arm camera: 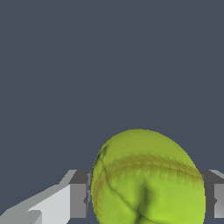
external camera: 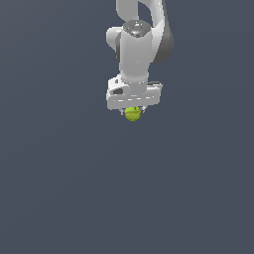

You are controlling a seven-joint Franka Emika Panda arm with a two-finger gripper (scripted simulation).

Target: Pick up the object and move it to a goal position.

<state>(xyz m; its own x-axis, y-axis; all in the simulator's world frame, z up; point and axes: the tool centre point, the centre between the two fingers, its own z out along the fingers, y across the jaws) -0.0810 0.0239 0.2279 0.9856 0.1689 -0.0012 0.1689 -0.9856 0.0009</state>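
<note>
The object is a small yellow-green ball point(external camera: 133, 113) with a thin dark seam, much narrower than the white hand above it. It sits directly under the hand, between the two short fingertips of my gripper point(external camera: 133, 112). In the wrist view the ball point(arm camera: 146, 179) looms large between the two grey finger pads point(arm camera: 78, 194), which press against its sides. My gripper is shut on the ball. The white arm point(external camera: 136, 44) reaches down from the top of the exterior view.
A plain dark grey-blue ground point(external camera: 59, 188) fills both views. No other object, container, edge or goal marker shows.
</note>
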